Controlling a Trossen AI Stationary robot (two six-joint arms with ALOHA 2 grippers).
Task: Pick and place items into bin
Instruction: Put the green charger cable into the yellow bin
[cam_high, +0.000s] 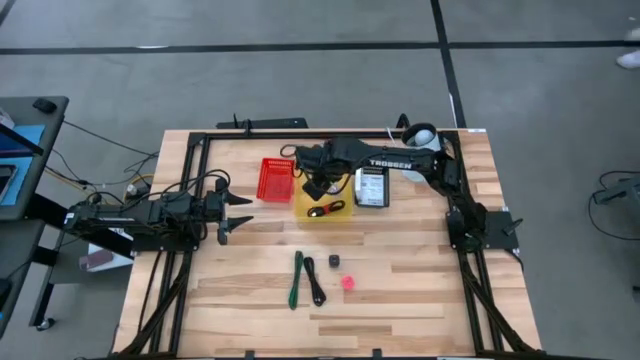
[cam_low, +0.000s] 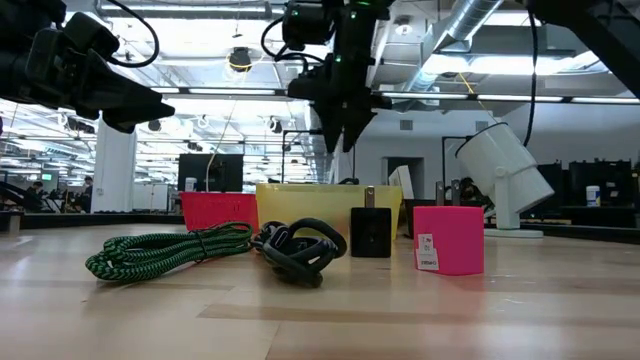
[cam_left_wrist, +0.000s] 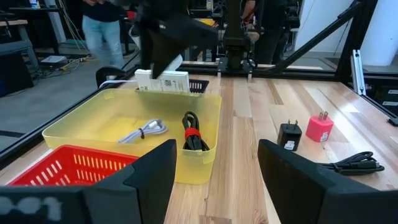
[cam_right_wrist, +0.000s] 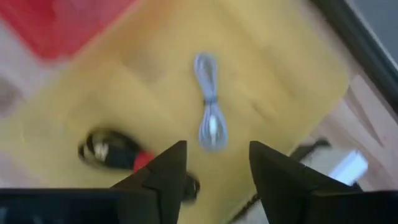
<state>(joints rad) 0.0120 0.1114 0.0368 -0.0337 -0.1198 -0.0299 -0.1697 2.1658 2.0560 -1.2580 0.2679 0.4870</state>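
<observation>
The right gripper (cam_high: 318, 187) hangs over the shallow translucent yellow plastic bin (cam_high: 345, 213), its two dark fingers (cam_right_wrist: 163, 171) spread apart with nothing between them. Directly below it, inside the bin, lies a white cable (cam_right_wrist: 209, 118) folded into a small bundle and tied at the middle. Beside that, also inside the bin, sits a coiled black cable bound with a red strap (cam_left_wrist: 193, 133). White letters reading "TROSSEN" run along the right arm's forearm (cam_high: 392, 163) just to the right of the bin.

Touching the bin on one side is a red plastic mesh basket (cam_high: 277, 179); on the other side a white box with a printed label (cam_high: 371, 186) sits, its text too small to read.

On the wooden table (cam_high: 420, 290), in front of the bin, the remaining items lie well apart from it: a green braided cable bundle (cam_high: 296, 277), a black coiled cable (cam_high: 315, 282) just beside it, a small black plug adapter (cam_high: 334, 260), and a pink cube-shaped plug adapter (cam_high: 348, 283) bearing a small white sticker with unreadable print.

The left gripper (cam_high: 238, 215) waits well to the basket's side of the bin, fingers open and empty.
</observation>
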